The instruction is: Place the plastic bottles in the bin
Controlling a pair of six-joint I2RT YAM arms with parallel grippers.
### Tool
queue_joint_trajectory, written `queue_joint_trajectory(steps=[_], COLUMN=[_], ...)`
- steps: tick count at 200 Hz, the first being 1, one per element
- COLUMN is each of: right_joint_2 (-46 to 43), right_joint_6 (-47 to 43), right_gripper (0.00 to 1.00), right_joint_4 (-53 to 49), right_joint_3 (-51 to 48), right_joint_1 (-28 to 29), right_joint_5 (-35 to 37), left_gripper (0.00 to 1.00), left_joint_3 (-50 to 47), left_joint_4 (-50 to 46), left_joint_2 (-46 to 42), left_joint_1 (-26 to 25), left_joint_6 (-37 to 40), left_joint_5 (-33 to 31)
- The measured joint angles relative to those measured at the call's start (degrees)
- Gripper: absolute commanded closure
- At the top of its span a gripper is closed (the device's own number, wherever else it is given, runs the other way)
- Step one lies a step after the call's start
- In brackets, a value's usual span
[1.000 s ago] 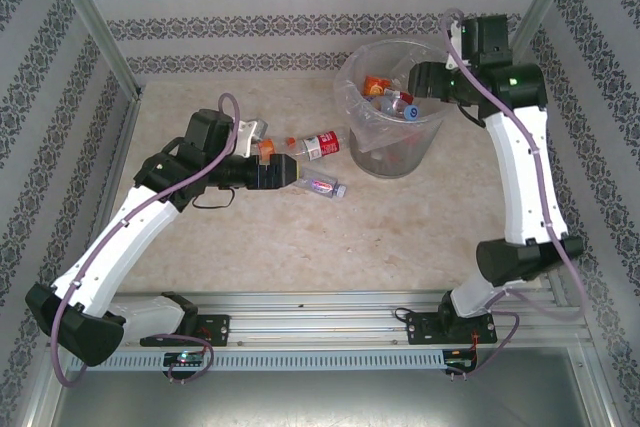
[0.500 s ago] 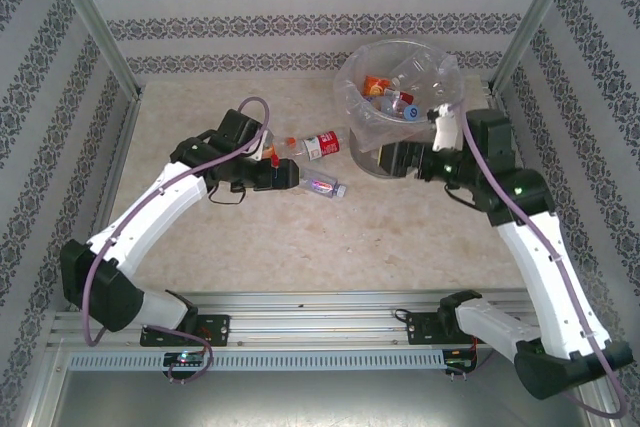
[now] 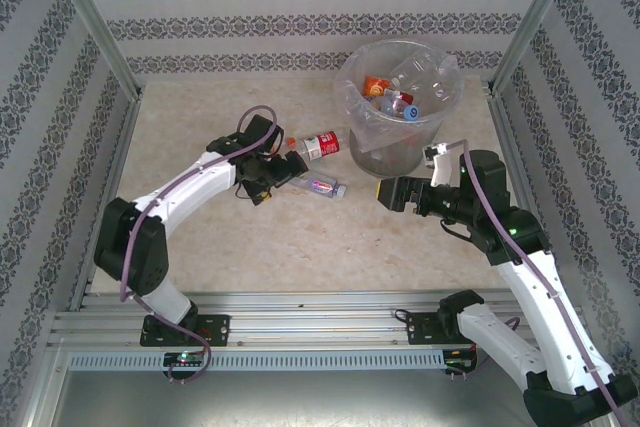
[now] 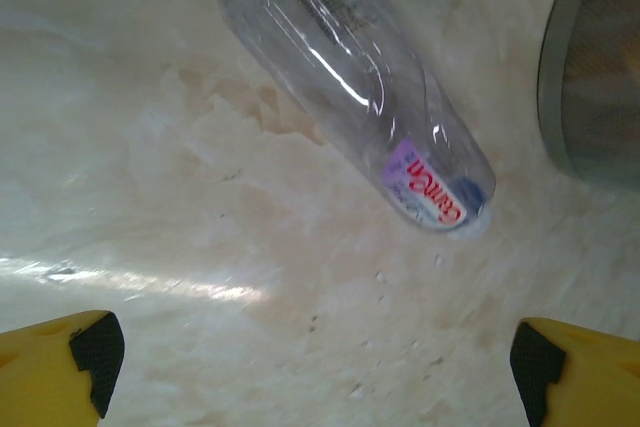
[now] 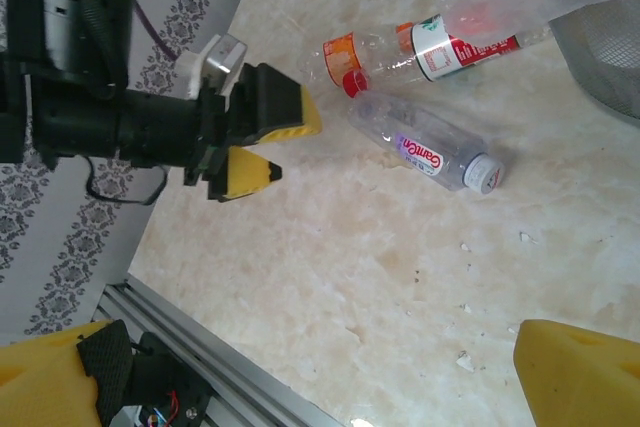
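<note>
Three of the plastic bottles lie on their sides on the table (image 3: 330,247), not yet in the bin. The clear bottle with a purple label (image 4: 400,137) lies just ahead of my left gripper (image 5: 272,142), slanting across the gap between the fingers but beyond their tips, untouched. The red-labelled bottle (image 3: 318,144) lies just past it, farther from those jaws. Beyond both stands the bin (image 3: 400,159), with several bottles (image 3: 392,97) already inside its plastic liner.

My left jaws are wide apart and hold nothing. A second ago they were up by the red-labelled bottle's neck. Since then the arm has folded in and turned them toward the clear bottle. Neither bottle has shifted.

My right gripper (image 3: 385,193) was above the bin a second ago. It has since come down a little over the table in front of the bin, jaws spread and empty, with the three bottles well ahead of them.

I judge the right arm's last trip to the bin done, and the left set to take the clear bottle. Both arms now face the same bottles, so they could crowd each other.
</note>
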Motion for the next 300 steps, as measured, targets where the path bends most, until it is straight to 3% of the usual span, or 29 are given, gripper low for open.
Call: queue_joint_trajectory(steps=[68,152,190,242,300], right_joint_2=[-1.1,-2.0,-2.0,-1.5,2.4], right_joint_6=[0.0,0.0,0.0,0.0,-0.2], right_gripper=[0.02,0.02,0.02,0.02,0.02], right_joint_4=[0.1,-0.3,-0.3,-0.3,0.0], right_joint_3=[-1.8,-2.5,-2.5,-2.8,-3.4], right_joint_1=[0.4,0.7,0.7,0.7,3.0], right_joint_5=[0.8,1.1,1.1,1.0,-2.8], left_gripper=[0.01,0.18,0.25,0.46,0.44], left_joint_3=[-0.4,-0.4,-0.4,-0.4,-3.1], left_joint_4=[11.8,19.3,20.7,21.7,23.2], left_joint_2=[7.6,16.2,17.9,17.8,10.9], left_joint_1=[0.0,0.0,0.1,0.2,0.6], left_joint_6=[-14.1,-19.6,-20.1,-18.3,-8.1], left_joint_5=[-0.8,-2.5,-2.7,-3.1,1.7])
